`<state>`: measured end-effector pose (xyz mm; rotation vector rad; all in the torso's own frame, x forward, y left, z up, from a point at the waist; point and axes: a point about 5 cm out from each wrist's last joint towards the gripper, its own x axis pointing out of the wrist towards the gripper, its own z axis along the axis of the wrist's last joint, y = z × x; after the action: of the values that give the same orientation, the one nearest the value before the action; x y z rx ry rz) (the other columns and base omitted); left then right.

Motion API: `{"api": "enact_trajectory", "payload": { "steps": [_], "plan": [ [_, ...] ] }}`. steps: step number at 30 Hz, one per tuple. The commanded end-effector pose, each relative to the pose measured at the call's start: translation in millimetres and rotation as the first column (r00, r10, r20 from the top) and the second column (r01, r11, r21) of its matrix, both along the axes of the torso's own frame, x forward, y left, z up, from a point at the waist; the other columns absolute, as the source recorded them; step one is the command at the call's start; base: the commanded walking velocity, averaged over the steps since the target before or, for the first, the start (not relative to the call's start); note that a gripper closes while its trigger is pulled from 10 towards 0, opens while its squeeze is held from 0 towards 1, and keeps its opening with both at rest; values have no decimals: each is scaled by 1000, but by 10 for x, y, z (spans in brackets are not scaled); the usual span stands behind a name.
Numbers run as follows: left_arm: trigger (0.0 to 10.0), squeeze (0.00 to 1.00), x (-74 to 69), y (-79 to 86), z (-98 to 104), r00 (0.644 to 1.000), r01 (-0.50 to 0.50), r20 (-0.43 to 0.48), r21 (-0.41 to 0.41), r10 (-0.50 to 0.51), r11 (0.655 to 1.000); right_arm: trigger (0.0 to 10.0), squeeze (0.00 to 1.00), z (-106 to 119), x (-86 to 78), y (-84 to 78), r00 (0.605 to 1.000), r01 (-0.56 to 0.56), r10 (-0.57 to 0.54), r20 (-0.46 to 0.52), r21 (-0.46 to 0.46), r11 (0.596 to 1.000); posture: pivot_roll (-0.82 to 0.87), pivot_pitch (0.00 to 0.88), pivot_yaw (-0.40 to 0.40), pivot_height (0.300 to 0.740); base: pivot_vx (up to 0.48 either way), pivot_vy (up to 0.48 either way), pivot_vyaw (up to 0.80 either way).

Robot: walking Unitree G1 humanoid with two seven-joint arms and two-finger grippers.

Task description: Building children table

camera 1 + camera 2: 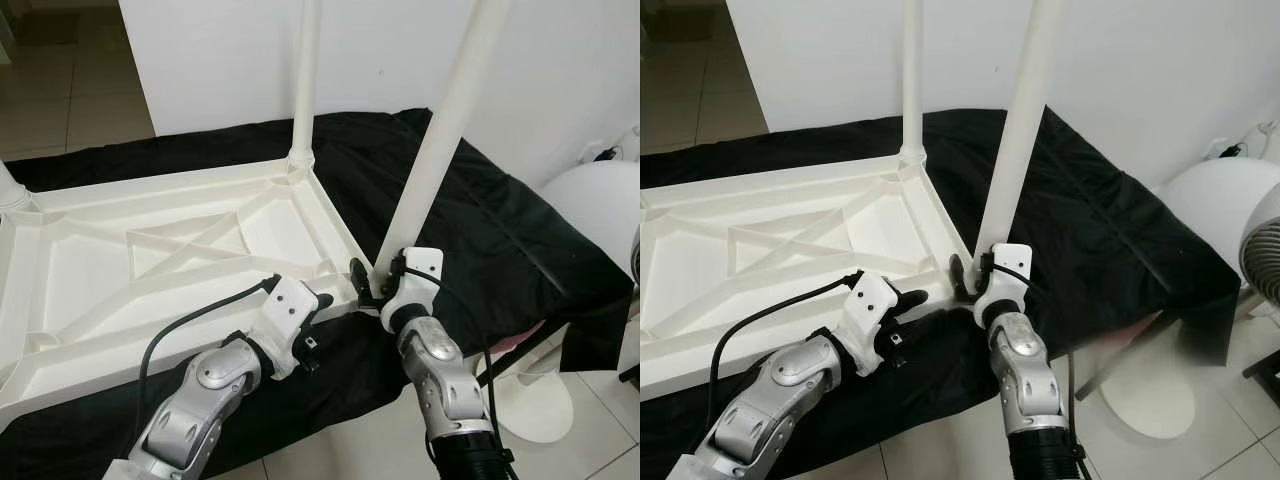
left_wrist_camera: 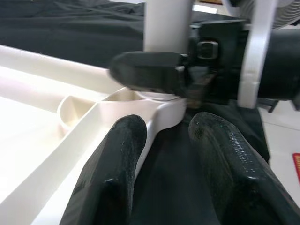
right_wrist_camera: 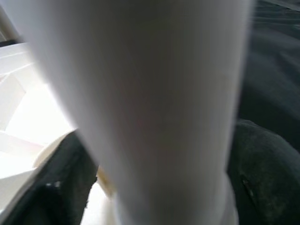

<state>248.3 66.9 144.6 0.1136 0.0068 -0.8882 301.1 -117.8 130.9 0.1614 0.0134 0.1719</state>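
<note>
While my right gripper [image 1: 372, 287] holds its fingers [image 3: 255, 178] open around the foot of the near leg [image 1: 440, 140], my left gripper [image 2: 161, 154] sits spread, straddling the tabletop [image 1: 90, 270] rim beside that corner. I see the tabletop lying upside down on a black cloth [image 1: 500, 240], the near leg at its 4 o'clock corner, a second leg [image 1: 305, 80] upright at 1 o'clock. A fan [image 1: 1265, 250] stands at 3 o'clock.
</note>
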Motion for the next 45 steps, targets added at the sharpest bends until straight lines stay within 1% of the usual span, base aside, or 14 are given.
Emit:
{"api": "enact_trajectory", "payload": {
  "steps": [1,7,8,9,14,24,25,28,29,33,42,43,44,45],
  "plan": [
    [10000,0,-33,-12,-29,1000,21,-7,10,-21,1000,10000,1000,-10,-9,-46,1000,-16,16,5,6,1000,-18,54,-46,740,0,0,0],
    [10000,0,-29,-8,-31,1000,25,-5,14,-25,1000,10000,1000,-8,4,-174,996,-87,88,15,-22,996,-23,46,-45,740,0,0,0],
    [10000,0,-23,-5,-31,1000,27,-4,16,-27,1000,10000,302,-17,17,-256,991,-134,135,13,-48,990,-23,46,-45,740,0,0,0],
    [10000,0,-19,-1,-36,1000,31,1,27,-31,999,10000,0,-17,36,-339,983,-181,182,18,-78,980,-25,40,-44,740,0,0,0],
    [10000,0,-33,31,-76,999,43,1,55,-43,998,10000,0,35,124,-530,936,-339,351,34,-183,923,-25,33,-41,740,0,0,0],
    [10000,0,-28,45,-71,999,46,5,64,-46,997,10000,0,117,250,-486,852,-492,521,39,-280,825,-15,32,-40,740,0,0,0],
    [10000,0,-26,44,-67,999,42,6,62,-43,997,7608,0,117,288,-465,841,-510,540,31,-288,811,-13,32,-41,740,0,0,0],
    [10000,0,-25,43,-65,999,40,7,60,-40,997,7608,0,115,312,-452,833,-522,552,25,-292,801,-13,32,-41,740,0,0,0],
    [10000,0,-26,41,-62,999,37,8,58,-37,998,1098,0,98,340,-442,823,-538,568,17,-299,788,-5,37,-45,740,0,0,0],
    [10000,0,-28,39,-59,1000,24,10,53,-25,998,0,0,10,362,-410,806,-568,592,-14,-300,766,3,41,-57,740,0,0,0],
    [10000,0,-26,39,-55,1000,6,12,48,-7,999,0,0,-150,316,-417,794,-597,604,-69,-278,753,5,45,-64,740,0,0,0],
    [10000,0,-25,40,-54,1000,5,13,47,-6,999,2745,0,-162,312,-434,799,-592,597,-68,-256,764,4,46,-65,740,0,0,0],
    [10000,0,-23,40,-53,1000,5,14,47,-6,999,10000,0,-159,313,-457,809,-582,585,-60,-226,782,1,47,-63,740,0,0,0],
    [10000,0,-23,40,-53,1000,5,14,47,-6,999,10000,0,-159,313,-457,809,-582,585,-60,-226,782,1,47,-63,740,0,0,0]
  ]
}}
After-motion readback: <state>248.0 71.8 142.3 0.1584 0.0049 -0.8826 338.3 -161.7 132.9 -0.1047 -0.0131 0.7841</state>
